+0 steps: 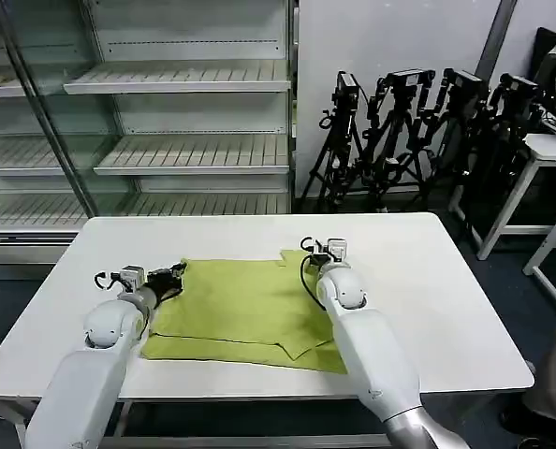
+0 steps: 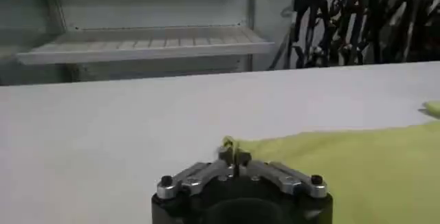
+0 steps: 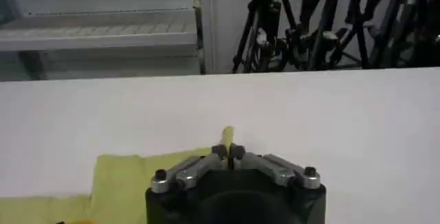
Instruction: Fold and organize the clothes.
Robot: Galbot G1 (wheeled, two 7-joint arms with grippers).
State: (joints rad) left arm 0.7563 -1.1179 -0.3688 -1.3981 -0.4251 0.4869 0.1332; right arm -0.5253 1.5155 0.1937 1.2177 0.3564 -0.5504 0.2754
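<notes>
1. Lying folded on the white table (image 1: 428, 281), the shirt (image 1: 241, 309) sits around the middle, closer to the 6 o'clock edge, plain lime side up, no print showing.
2. Left gripper (image 1: 173, 274) is at the shirt's 10 o'clock corner. In the left wrist view its fingers (image 2: 227, 154) are clenched on a little bunch of the yellow-green fabric, right at the corner where cloth meets bare table.
3. Right gripper (image 1: 327, 249) is at the 1 o'clock corner. In the right wrist view the fingertips (image 3: 220, 151) are pinched tight on a thin sliver of shirt (image 3: 124, 177) poking up between them.
4. Both arms reach in from 6 o'clock, one on each side of the shirt.
5. Behind the table, metal shelves (image 1: 184, 84) at 11 o'clock and a bunch of black tripods (image 1: 409, 131) at 1 o'clock.
</notes>
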